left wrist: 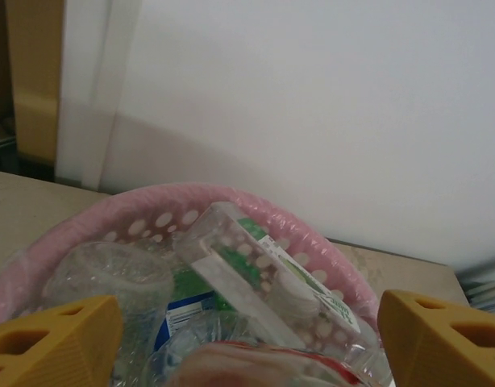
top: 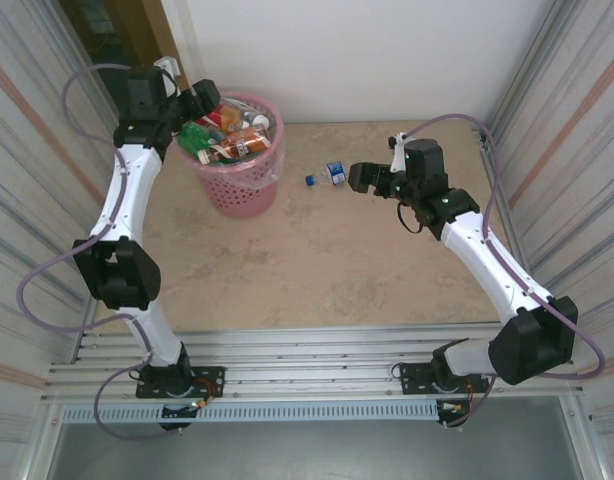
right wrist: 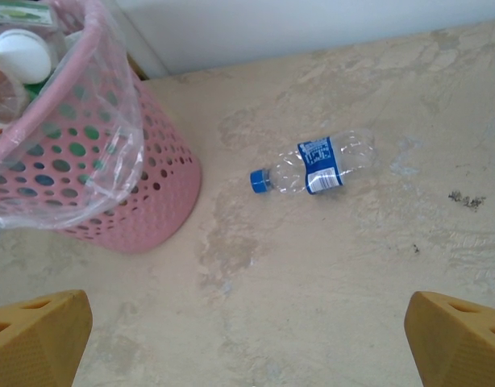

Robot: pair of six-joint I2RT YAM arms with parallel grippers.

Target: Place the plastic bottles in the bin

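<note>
The round pink lattice bin [top: 242,190], lined with thin crinkly film, is heaped with crushed plastic bottles [top: 235,138]. One clear, blue-capped bottle [top: 329,174] lies on its side to the bin's right. The left gripper [top: 203,103] hovers over the bin's rim, fingers spread and empty. The right gripper [top: 359,178], wide open, is held high farther to the bin's right.

No wording is legible: the blue label on the clear bottle [right wrist: 316,165] and the labels on bottles in the pink bin [top: 237,190] are too small or blurred.
</note>
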